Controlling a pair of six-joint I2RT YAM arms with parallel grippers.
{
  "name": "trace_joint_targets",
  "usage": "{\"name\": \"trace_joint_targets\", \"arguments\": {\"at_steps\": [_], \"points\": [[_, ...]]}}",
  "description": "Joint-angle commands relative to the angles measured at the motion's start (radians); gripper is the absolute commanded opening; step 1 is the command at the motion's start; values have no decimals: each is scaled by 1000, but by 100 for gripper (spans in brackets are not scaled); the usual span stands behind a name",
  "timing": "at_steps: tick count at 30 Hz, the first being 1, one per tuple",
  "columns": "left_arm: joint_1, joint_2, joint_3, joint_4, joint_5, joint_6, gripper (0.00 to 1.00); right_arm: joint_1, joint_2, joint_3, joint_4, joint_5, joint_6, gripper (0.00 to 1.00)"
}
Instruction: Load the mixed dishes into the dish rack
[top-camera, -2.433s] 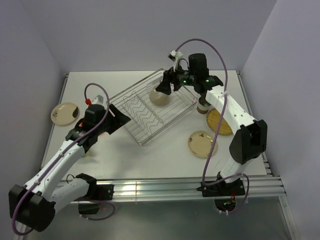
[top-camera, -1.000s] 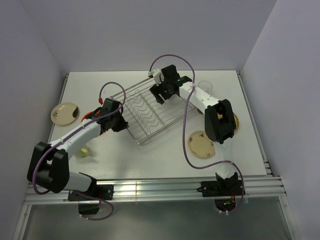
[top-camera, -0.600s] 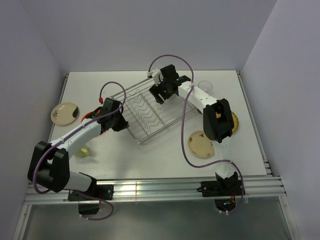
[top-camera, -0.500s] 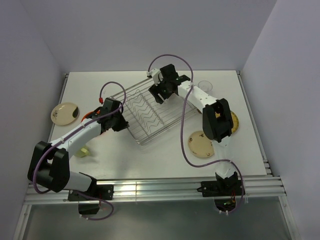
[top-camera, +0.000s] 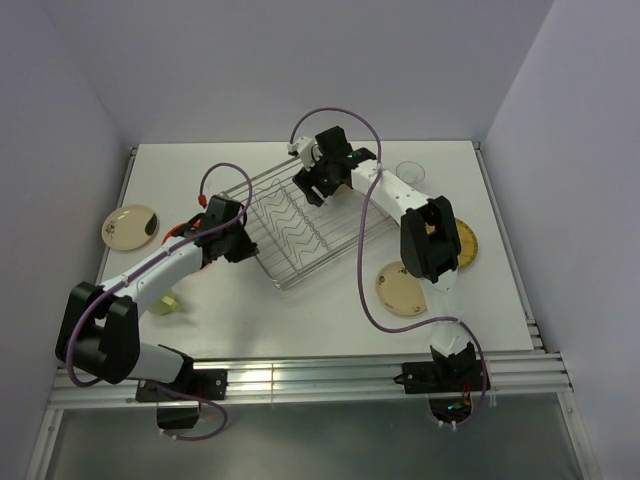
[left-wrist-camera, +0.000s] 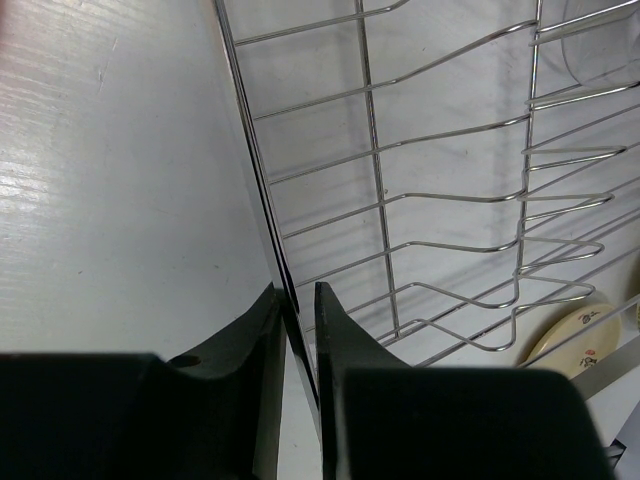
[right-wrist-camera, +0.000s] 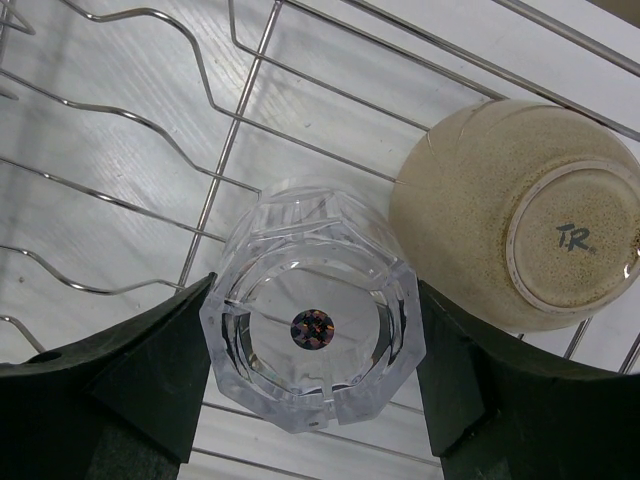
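1. Dish rack (top-camera: 300, 225) sits in the middle of the white table (top-camera: 300, 325). It is turned so that one corner points to 12 o'clock in the top view, and zigzag dividers run along its bottom.
2. The left gripper (left-wrist-camera: 298, 315) is at the dish rack's 8 o'clock edge. Its jaws are almost closed, and the black fingers (left-wrist-camera: 262, 345) pinch the rim wire of that edge between them.
3. The right gripper (top-camera: 320, 182) reaches into the rack's 12 o'clock corner. Its jaws stand wide and clamp a clear glass (right-wrist-camera: 312, 330). In the wrist view one finger (right-wrist-camera: 150, 380) presses the glass at 9 o'clock and the other at 3 o'clock.
4. That glass is seen end-on above the rack's bottom wires. Whether it rests on them cannot be told.
5. A speckled bowl (right-wrist-camera: 520, 215) lies upside down in the rack with its foot ring up. It is just beside the held glass, at 2 o'clock in the wrist view.
6. A second glass (top-camera: 408, 170) stands on the table outside the rack, toward 2 o'clock.
7. A yellow plate (top-camera: 466, 245) lies at the rack's 3 o'clock, partly hidden by the right arm. A cream speckled plate (top-camera: 400, 290) lies toward 4 o'clock.
8. Another cream plate (top-camera: 130, 226) lies at 9 o'clock, near the table's left edge.
9. A pale-green mug (top-camera: 168, 303) sits toward 8 o'clock, mostly hidden by the left arm.
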Motion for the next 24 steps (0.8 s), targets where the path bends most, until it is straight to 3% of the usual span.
{"name": "trace_joint_targets", "arguments": {"at_steps": [1, 7, 9, 12, 19, 20, 24], "points": [[-12, 10, 21, 18, 43, 49, 17, -18, -43, -4, -14, 22, -58, 17], [-12, 11, 38, 12, 41, 53, 20, -27, -53, -18, -46, 9, -74, 27], [-12, 8, 41, 9, 38, 52, 24, -29, -62, -34, -46, 8, -78, 43], [-12, 2, 44, 8, 36, 52, 28, -31, -76, -50, -40, 6, -72, 59], [-12, -13, 72, -17, 36, 56, 49, -35, -104, -64, -36, -12, -45, 79], [-12, -18, 77, -18, 36, 56, 50, -35, -107, -64, -34, -17, -39, 98], [-10, -31, 103, -35, 6, 63, 58, -43, -122, -67, -39, -30, -28, 100]]}}
